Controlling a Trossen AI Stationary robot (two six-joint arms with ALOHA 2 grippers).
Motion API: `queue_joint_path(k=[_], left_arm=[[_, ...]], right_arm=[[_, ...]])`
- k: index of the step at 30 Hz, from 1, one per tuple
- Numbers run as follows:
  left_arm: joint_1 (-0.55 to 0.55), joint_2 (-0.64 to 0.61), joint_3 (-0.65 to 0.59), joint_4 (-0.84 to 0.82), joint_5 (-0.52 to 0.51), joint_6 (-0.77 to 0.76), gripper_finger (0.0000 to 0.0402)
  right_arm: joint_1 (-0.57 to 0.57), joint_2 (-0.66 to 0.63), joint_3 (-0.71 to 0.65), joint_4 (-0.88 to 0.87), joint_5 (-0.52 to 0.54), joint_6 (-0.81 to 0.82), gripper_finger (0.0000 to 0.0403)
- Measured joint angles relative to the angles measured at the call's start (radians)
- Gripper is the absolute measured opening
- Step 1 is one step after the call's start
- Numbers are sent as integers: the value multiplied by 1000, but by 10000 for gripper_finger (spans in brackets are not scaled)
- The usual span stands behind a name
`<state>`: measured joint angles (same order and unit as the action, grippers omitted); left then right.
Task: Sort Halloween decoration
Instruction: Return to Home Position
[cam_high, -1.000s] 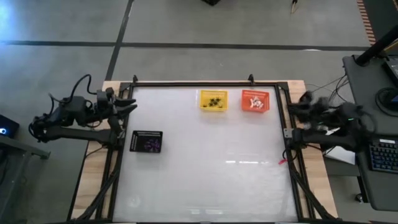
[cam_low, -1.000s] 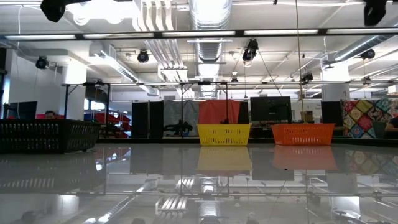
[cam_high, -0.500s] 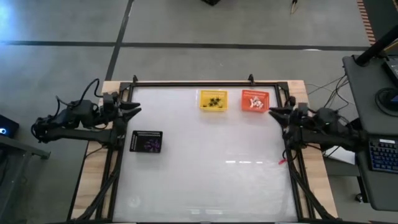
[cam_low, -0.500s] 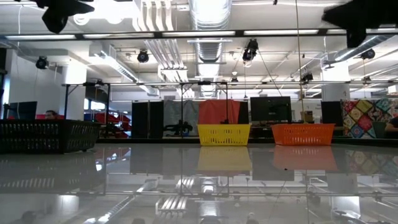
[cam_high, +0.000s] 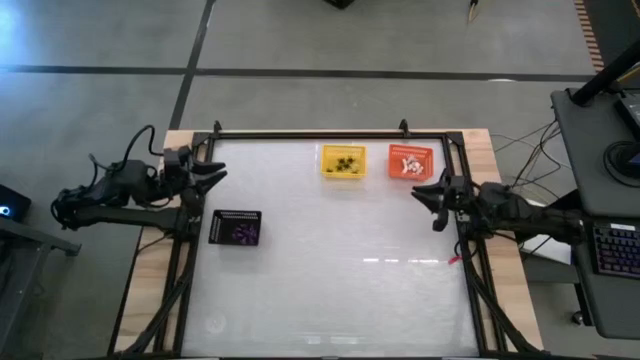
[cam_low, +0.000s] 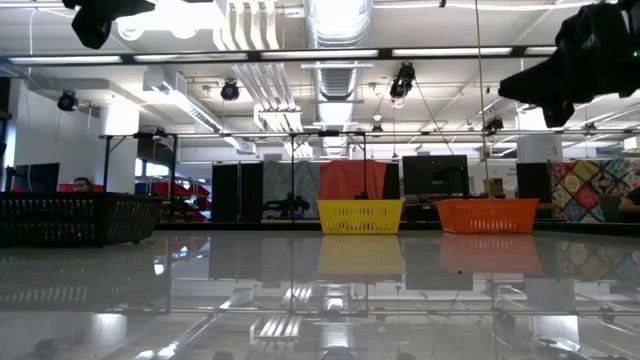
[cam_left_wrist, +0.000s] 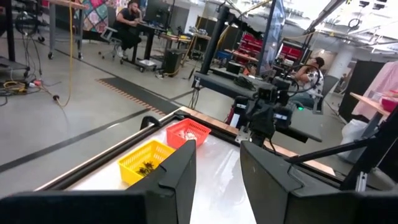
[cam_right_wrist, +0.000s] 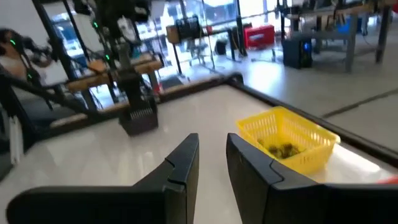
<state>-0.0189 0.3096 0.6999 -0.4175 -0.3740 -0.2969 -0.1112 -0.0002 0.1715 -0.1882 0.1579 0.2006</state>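
The decoration trinkets lie inside three mesh baskets. Black ones (cam_high: 346, 163) sit in the yellow basket (cam_high: 343, 150) near the far edge, and white ones (cam_high: 408, 164) in the orange basket (cam_high: 411, 150) beside it. Purple ones (cam_high: 240, 231) are in the black basket (cam_high: 220, 227) at the left. My left gripper (cam_high: 220, 172) hovers open over the table's left edge, beyond the black basket. My right gripper (cam_high: 420, 195) hangs open above the table's right side, just nearer than the orange basket. In the right wrist view the right gripper (cam_right_wrist: 212, 146) points past the yellow basket (cam_right_wrist: 289, 143).
A black frame rail (cam_high: 330, 134) runs around the table. The white tabletop (cam_high: 340, 280) stretches bare from the baskets to the near edge. A red object (cam_high: 453, 260) lies at the right rail. People sit at desks (cam_left_wrist: 130, 25) in the room beyond.
My right gripper has swung in from beyond the table's right edge toward the left, and now hangs over the table near the orange basket. My left gripper has edged slightly toward the table. The baskets have stayed put.
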Motion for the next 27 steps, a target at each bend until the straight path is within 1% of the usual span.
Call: queue_joint_path(k=[7, 11, 14, 20, 24, 27], left_arm=[[0, 2, -2, -1, 0, -7, 107], [0, 0, -2, -1, 0, -7, 107], [0, 0, -2, -2, 0, -7, 107], [0, 1, -2, -5, 0, -6, 107], [0, 2, -2, -5, 0, -4, 107], [0, 2, -2, -5, 0, -3, 107]], right_arm=[[0, 0, -71, 35, -1, 8, 77], [0, 0, -114, 101, -4, 16, 80], [0, 3, -134, 158, -48, -2, 77], [0, 9, -138, 158, -87, -69, 73], [0, 26, -138, 158, -81, -112, 78], [0, 57, -138, 158, -68, -115, 82]])
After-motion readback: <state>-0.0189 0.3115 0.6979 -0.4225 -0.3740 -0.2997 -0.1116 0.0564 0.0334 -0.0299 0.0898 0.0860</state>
